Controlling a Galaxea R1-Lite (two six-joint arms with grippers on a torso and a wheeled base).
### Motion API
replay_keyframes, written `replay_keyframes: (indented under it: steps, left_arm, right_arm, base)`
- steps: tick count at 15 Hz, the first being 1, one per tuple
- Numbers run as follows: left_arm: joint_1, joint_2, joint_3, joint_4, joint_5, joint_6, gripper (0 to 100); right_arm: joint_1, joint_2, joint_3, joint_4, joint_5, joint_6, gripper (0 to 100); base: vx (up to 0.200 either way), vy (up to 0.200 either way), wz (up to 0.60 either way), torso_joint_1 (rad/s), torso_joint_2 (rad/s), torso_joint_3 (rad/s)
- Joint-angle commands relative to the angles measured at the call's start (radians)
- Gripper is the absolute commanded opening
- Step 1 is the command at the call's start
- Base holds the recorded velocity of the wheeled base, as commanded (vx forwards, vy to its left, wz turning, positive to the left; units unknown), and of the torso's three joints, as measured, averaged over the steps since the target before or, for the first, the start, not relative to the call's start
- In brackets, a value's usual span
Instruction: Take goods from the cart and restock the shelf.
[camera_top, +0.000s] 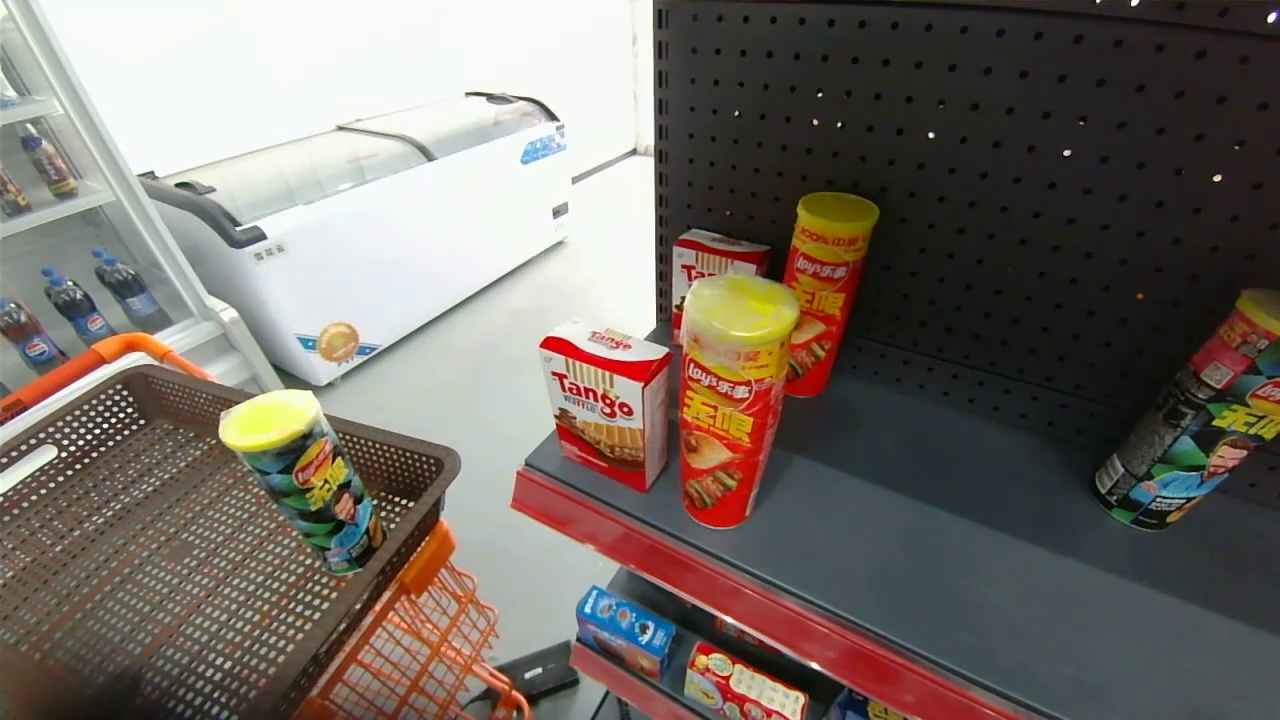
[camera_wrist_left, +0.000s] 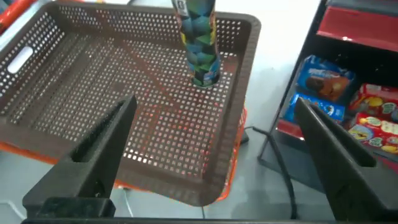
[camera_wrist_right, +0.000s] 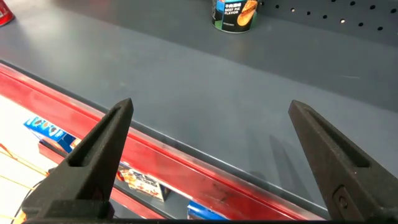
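A green-patterned chip can with a yellow lid (camera_top: 302, 478) stands upright in the brown perforated cart basket (camera_top: 110, 560), near its corner closest to the shelf. My left gripper (camera_wrist_left: 211, 149) hangs open over the basket (camera_wrist_left: 93, 93), with that can (camera_wrist_left: 200, 43) beyond its fingers. My right gripper (camera_wrist_right: 211, 155) is open above the grey shelf board (camera_wrist_right: 205, 93), a dark can (camera_wrist_right: 235, 15) standing farther back. On the shelf (camera_top: 950, 540) stand two red chip cans (camera_top: 730, 400) (camera_top: 826, 290), two red-and-white wafer boxes (camera_top: 607, 402) (camera_top: 712, 266) and a dark chip can (camera_top: 1195, 420) in front of the pegboard.
The shelf has a red front lip (camera_top: 700, 580) and a black pegboard back (camera_top: 1000, 180). Snack packs (camera_top: 625, 628) sit on the lower shelf. The cart frame is orange (camera_top: 420, 640). A white chest freezer (camera_top: 370, 230) and a drinks cooler (camera_top: 60, 220) stand behind.
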Motion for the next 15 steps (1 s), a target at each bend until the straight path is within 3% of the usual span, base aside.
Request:
replay_keyframes:
  steps: [1,2,3,6,9,12,15]
  left_arm:
    - [0.063,0.303,0.021,-0.127,-0.018,0.019,100]
    - [0.055,0.349,0.031,-0.173,-0.018,0.019,100]
    - [0.046,0.465,0.051,-0.309,-0.016,0.016,100]
    - [0.040,0.671,0.085,-0.571,-0.015,0.010,100]
    - [0.018,0.939,0.150,-0.958,-0.015,0.014,100]
    - [0.021,1.133,0.252,-1.262,-0.013,0.011,100]
    - [0.023,1.245,0.232,-1.395,-0.013,0.010,100]
  right_arm:
    - [0.000,0.001,0.000,0.000,0.000,-0.001,100]
    - [0.000,0.001,0.000,-0.001,0.000,-0.001,100]
    - [0.000,0.001,0.000,-0.001,0.000,-0.001,100]
    - [0.000,0.001,0.000,0.000,0.000,-0.001,100]
    - [0.000,0.001,0.000,-0.001,0.000,-0.001,100]
    - [0.000,0.001,0.000,0.000,0.000,-0.001,100]
    - [0.000,0.001,0.000,-0.001,0.000,-0.001,100]
  base:
    - [0.000,0.000,0.00,0.000,0.00,0.000]
    - [0.000,0.000,0.00,0.000,0.00,0.000]
    - [0.000,0.000,0.00,0.000,0.00,0.000]
    - [0.000,0.000,0.00,0.000,0.00,0.000]
    - [0.000,0.000,0.00,0.000,0.00,0.000]
    - [0.000,0.000,0.00,0.000,0.00,0.000]
    - [0.000,0.000,0.00,0.000,0.00,0.000]
